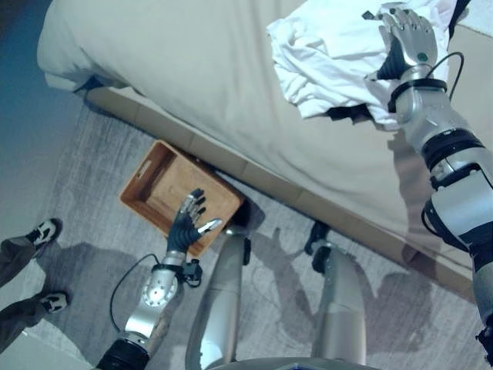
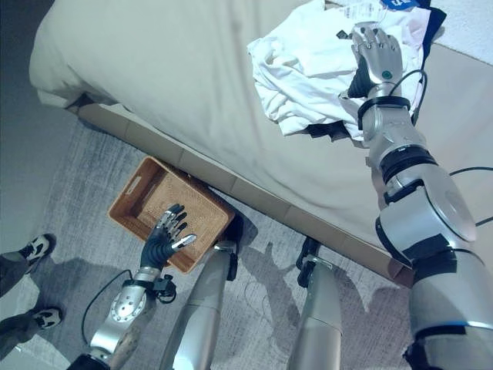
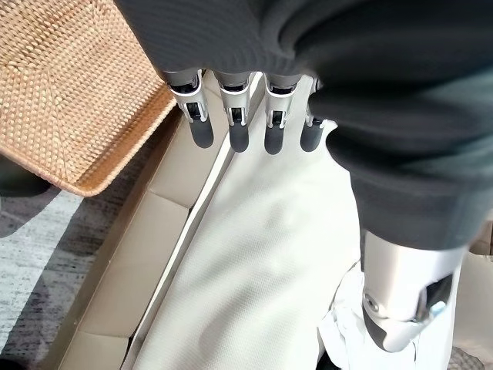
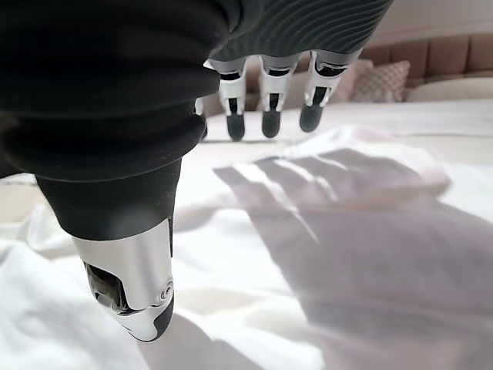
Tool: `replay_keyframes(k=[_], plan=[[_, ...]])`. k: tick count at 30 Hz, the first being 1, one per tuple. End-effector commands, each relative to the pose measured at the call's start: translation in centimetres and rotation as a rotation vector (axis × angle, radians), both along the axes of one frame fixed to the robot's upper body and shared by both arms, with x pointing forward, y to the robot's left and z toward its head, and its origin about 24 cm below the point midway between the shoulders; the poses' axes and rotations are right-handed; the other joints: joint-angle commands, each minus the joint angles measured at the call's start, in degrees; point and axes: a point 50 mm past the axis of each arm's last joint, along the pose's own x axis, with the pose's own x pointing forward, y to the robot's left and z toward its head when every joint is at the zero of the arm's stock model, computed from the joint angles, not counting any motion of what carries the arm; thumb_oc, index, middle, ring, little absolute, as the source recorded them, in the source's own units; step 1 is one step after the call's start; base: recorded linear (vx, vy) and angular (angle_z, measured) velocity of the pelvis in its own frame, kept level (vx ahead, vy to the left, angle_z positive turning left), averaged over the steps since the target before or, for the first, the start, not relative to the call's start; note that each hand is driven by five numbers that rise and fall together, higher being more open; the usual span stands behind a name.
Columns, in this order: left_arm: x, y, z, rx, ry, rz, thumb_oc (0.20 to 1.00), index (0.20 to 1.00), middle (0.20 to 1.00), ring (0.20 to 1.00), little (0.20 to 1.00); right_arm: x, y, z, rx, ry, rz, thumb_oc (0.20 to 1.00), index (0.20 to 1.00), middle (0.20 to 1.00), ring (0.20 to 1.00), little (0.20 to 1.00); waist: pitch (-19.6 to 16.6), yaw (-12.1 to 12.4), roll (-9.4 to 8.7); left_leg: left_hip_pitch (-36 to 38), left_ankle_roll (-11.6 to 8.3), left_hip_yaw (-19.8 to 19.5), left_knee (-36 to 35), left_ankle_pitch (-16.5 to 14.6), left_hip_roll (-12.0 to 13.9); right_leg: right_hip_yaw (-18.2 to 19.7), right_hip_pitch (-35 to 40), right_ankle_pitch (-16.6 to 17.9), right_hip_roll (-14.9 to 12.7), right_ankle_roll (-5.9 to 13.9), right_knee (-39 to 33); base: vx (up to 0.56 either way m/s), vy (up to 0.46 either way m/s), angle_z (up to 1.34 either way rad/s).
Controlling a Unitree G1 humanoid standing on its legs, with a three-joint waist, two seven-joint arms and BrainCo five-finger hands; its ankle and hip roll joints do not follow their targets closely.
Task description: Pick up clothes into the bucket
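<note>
White clothes (image 1: 331, 62) lie crumpled, no clear axis, on the beige bed (image 1: 192, 69). My right robot hand (image 1: 408, 35) hovers over them, fingers straight. Left robot hand (image 1: 189, 223) spread wide above the wicker basket (image 1: 154, 181) on grey carpet (image 1: 85, 162).

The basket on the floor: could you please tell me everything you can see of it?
The basket is a shallow rectangular tray of brown woven wicker, with a slot handle cut into one short wall. It looks empty. It lies flat on the grey carpet, set at an angle, one corner close against the bed base. The left hand hovers open above its near corner; whether it touches the rim cannot be told.
</note>
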Motion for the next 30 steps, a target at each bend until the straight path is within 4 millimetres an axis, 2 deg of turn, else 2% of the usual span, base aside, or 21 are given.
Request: replay_keyframes(k=[1,20,25,26,27,28,30], plan=[[-0.3,0.5,1.5,-0.005,-0.077,-0.009,1.0,1.0,1.0,1.0,1.0,-0.7,-1.4,2.8,-0.051,-0.052,-0.054,0.2,0.2,0.2,0.2,0.2,-1.49,0.52,0.72,1.38,0.1,-2.27,0.22,-2.71,0.43,2.4,2.36,0.97,1.1,2.75,-3.34,0.0,0.0,0.0],[0.0,0.7,1.4,0.004,-0.068,-0.008,1.0,1.0,1.0,1.0,1.0,-0.5,-0.8,2.7,0.044,-0.049,0.001,0.2,0.2,0.2,0.2,0.2,-1.29,-0.04,0.61,4.16,0.24,-1.83,-1.15,-2.52,0.51,2.59,4.57,1.49,1.09,3.0,-4.5,0.0,0.0,0.0],[0.1,0.9,1.0,0.005,-0.053,0.005,1.0,1.0,1.0,1.0,1.0,-0.3,0.6,2.3,0.124,-0.065,0.089,0.2,0.2,0.2,0.2,0.2,-1.32,-0.57,0.12,6.76,0.18,-1.65,-2.68,-2.28,0.83,2.34,6.97,1.94,1.3,3.1,-5.95,-0.01,0.003,0.0],[0.1,0.9,1.1,0.006,-0.055,0.004,1.0,1.0,1.0,1.0,1.0,-0.4,0.7,2.4,0.136,-0.072,0.103,0.2,0.2,0.2,0.2,0.2,-1.07,-0.78,-0.01,6.67,0.4,-1.25,-3.55,-0.19,0.67,1.89,7.1,4.0,0.99,2.63,-7.17,0.0,0.0,0.0],[0.1,1.0,1.0,0.007,-0.054,0.007,1.0,1.0,1.0,1.0,1.0,-0.4,1.0,2.3,0.152,-0.079,0.124,0.2,0.2,0.2,0.2,0.2,-1.28,-0.81,-0.09,8.2,0.13,-1.38,-3.62,-1.98,0.94,2.14,8.3,2.42,1.27,3.21,-6.86,-0.07,0.019,-0.01],[0.2,1.1,1.0,0.007,-0.052,0.009,1.0,1.0,1.0,1.0,1.0,-0.4,1.2,2.5,0.165,-0.091,0.142,0.2,0.2,0.2,0.2,0.2,-1.14,-1.05,-0.29,8.15,0.34,-1.13,-4.39,-0.05,0.8,1.77,8.53,4.41,1.05,2.77,-8.11,0.0,0.0,0.0],[0.3,1.2,1.0,0.009,-0.052,0.012,1.0,1.0,1.0,1.0,1.0,-0.7,2.0,3.1,0.186,-0.125,0.201,0.2,0.2,0.2,0.2,0.2,-1.1,-1.45,-0.56,9.69,0.26,-1.01,-5.52,0.19,1.03,1.54,10.11,4.81,1.0,2.83,-9.19,-0.03,0.009,0.0]])
